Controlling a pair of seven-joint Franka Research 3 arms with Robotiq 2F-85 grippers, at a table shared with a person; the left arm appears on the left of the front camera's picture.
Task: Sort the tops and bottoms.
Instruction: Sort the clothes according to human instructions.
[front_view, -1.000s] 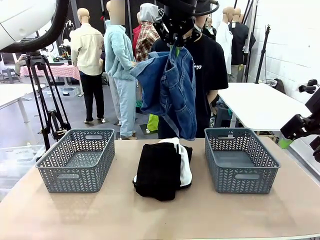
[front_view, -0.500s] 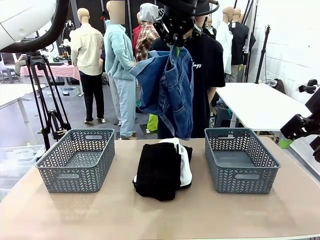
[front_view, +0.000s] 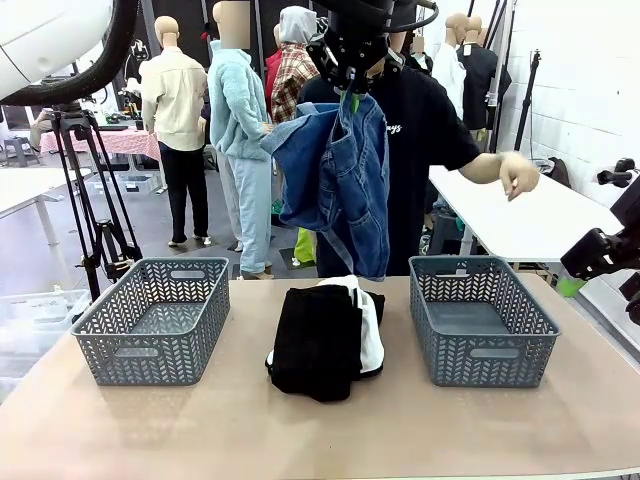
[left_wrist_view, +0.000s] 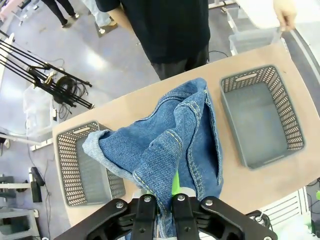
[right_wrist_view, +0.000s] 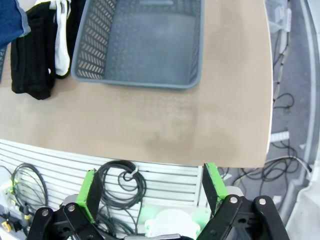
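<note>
High over the table's middle my left gripper (front_view: 350, 97) is shut on a blue denim piece (front_view: 338, 185), which hangs free above the pile. The left wrist view looks down the same denim piece (left_wrist_view: 165, 150) pinched between the shut fingers (left_wrist_view: 175, 186). On the table between the baskets lies a pile of black pieces (front_view: 318, 340) and a white piece with black edging (front_view: 368, 325). My right gripper (right_wrist_view: 150, 185) is open and empty, off the table's right edge; its green pad (front_view: 571, 287) shows at the far right.
Two grey woven baskets stand empty, one at the left (front_view: 155, 320) and one at the right (front_view: 482, 320). A person in a black T-shirt stands behind the table, with a hand (front_view: 518, 172) stretched out to the right above the right basket.
The person's arm has swung out to the right, over the right basket. The hanging denim piece has swayed slightly. Neither gripper has moved.
</note>
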